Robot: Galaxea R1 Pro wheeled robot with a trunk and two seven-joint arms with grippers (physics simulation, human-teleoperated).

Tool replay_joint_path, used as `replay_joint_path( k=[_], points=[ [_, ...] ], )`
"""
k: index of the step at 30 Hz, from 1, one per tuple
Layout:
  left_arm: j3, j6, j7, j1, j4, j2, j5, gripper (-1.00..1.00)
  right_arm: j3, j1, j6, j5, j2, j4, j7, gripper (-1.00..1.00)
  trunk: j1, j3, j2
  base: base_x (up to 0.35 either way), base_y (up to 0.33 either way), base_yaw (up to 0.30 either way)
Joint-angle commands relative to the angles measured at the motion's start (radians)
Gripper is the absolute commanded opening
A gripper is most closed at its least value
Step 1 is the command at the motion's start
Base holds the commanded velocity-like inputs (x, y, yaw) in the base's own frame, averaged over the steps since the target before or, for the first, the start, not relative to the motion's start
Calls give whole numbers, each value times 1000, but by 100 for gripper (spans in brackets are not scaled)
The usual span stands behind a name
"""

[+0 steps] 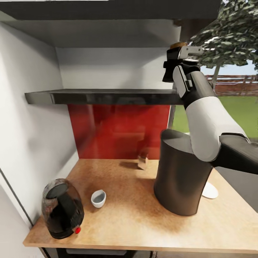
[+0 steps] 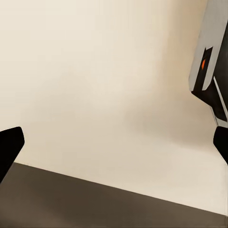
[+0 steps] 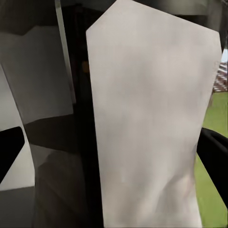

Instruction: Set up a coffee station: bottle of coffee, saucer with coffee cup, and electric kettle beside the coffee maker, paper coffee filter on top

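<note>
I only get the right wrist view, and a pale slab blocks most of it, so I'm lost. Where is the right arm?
Observer: In the head view the right gripper is raised above the right end of the shelf, with a brown cork-like cap just over it.
Operator: What stands below it?
Observer: The coffee maker, directly under the arm.
Operator: And the kettle?
Observer: The kettle sits at the front left corner, with the cup beside it.
Operator: Is the cup on the saucer?
Observer: No; the saucer peeks out from behind the coffee maker's right side.
</note>
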Motion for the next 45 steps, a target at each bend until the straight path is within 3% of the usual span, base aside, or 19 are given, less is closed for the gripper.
replay_joint_path(
  k=[1, 21, 25, 27, 31, 33, 34, 35, 37, 43, 45],
  points=[
    [2, -1, 2, 1, 0, 0, 3, 100, -4, 0, 6, 11, 1, -2, 3, -100, 0, 0, -1, -135, -275, 0],
    [0, -2, 2, 0, -1, 2, 3, 100, -6, 0, 6, 13, 1, -1, 3, -100, 0, 0, -1, -80, -275, 0],
    [1, -5, 2, 1, -1, 1, 3, 100, -7, 3, 6, 16, -13, -1, 4, -100, 0, 0, -1, 0, -275, 0],
    [1, -9, 2, 1, -1, 1, 3, 100, -7, 5, 6, 15, -42, -1, 4, -100, 0, 0, -1, 0, -195, 0],
    [2, -14, 3, 0, 1, 2, 3, 100, -7, 10, 6, 13, -132, 5, 16, -100, 0, 0, -1, 0, -58, 0],
    [2, -17, 3, 0, 1, 2, 3, 100, -6, 17, 5, 14, -180, 7, 59, -100, 0, 0, -1, 0, -14, 0],
    [2, -18, 3, 1, 0, 2, 2, 100, -6, 21, 5, 15, -213, 8, 99, -100, 0, 0, -1, 0, -6, 0],
    [2, -19, 3, 0, -1, 2, 2, 100, -6, 31, 3, 15, -266, 9, 154, -100, 0, 0, -1, 0, -2, 0],
    [2, -20, 2, 1, -2, 2, 1, 100, -7, 49, 2, 14, -320, 9, 210, -100, 0, 0, -1, 0, -1, 0],
    [2, -21, 2, 1, -4, 2, 0, 100, -7, 123, 0, 14, -405, 8, 341, -100, 0, 0, -1, 0, 0, 0],
    [1, -21, 2, 0, -5, 2, 0, 100, -8, 182, -2, 14, -436, 7, 430, -100, 0, 0, -1, 0, 0, 0]
  ],
)
